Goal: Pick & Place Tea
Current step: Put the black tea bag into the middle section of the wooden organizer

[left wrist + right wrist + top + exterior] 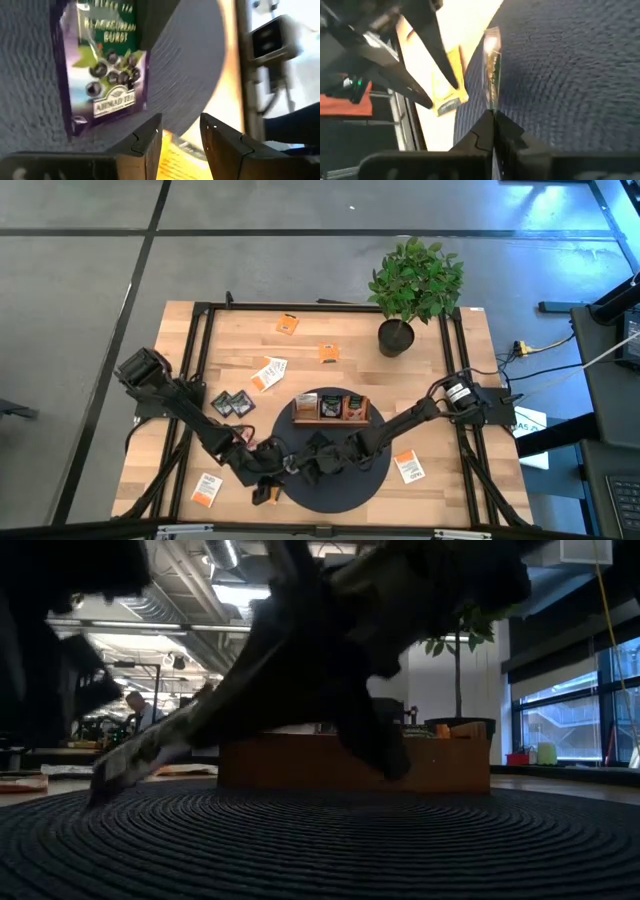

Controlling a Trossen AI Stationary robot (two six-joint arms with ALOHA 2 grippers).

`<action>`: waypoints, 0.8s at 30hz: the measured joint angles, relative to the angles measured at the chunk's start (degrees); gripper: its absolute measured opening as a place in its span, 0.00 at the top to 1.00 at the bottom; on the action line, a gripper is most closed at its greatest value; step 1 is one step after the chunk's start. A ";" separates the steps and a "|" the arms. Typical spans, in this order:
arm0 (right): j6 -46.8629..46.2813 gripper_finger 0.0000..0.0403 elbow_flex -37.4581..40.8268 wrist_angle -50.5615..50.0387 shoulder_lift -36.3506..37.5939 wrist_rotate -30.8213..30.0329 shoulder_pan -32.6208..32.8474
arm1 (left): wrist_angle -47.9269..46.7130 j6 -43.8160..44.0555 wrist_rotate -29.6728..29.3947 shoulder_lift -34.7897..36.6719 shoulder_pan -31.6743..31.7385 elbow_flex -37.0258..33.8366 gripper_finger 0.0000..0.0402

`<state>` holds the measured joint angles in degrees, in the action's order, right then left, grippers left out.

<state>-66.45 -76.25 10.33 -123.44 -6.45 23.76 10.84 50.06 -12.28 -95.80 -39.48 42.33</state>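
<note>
A purple blackcurrant tea sachet [107, 75] is over the dark round mat [345, 490], with my right gripper [493, 119] shut on it. In the right wrist view I see the sachet [492, 70] edge-on. My left gripper [181, 137] is right beside it, open, with nothing between its fingers. A yellow sachet [447, 87] lies flat on the wooden table just off the mat's edge. The brown wooden tray [330, 408] rests on the mat's far part. In the high view both grippers meet over the mat [295, 463], and the held sachet is hidden there. My right gripper pinches the sachet's printed top end [492, 102] between its two fingers, which come slanting down from the table's right side. The sachet stretches away from the fingertips, tilted, and slopes down to its low corner [105, 780] at the mat. I cannot tell whether that corner touches the mat.
Several more sachets lie flat on the table: orange ones [288, 324] [328, 352] at the far side, a black pair [232, 404] at the left, white-and-orange ones [207, 488] [408, 467] by the mat. A potted plant [412, 285] stands at the far right.
</note>
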 joint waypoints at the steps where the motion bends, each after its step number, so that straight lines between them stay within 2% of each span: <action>1: 1.28 0.97 -0.02 -0.94 0.88 1.19 -0.35 | 0.11 -0.75 -0.02 1.09 0.00 0.01 0.68; 6: 11.38 0.99 -0.02 -13.06 9.32 2.87 -2.99 | 0.11 -4.66 -1.75 7.78 0.02 0.04 0.68; 15: 30.10 0.99 -0.11 -46.65 26.97 5.43 -10.97 | -0.16 -12.01 -12.64 13.81 0.02 0.04 0.68; 20: 40.62 0.99 -0.11 -53.97 28.70 9.68 -14.36 | -0.86 -12.39 -17.62 13.81 0.30 0.04 0.68; 24: 47.48 0.99 -0.11 -57.11 27.54 9.61 -16.65 | -0.84 -12.39 -20.66 13.81 1.52 0.04 0.68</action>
<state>-18.97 -76.36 -46.78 -95.89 3.16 7.11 10.00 37.67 -32.94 -82.00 -37.96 42.37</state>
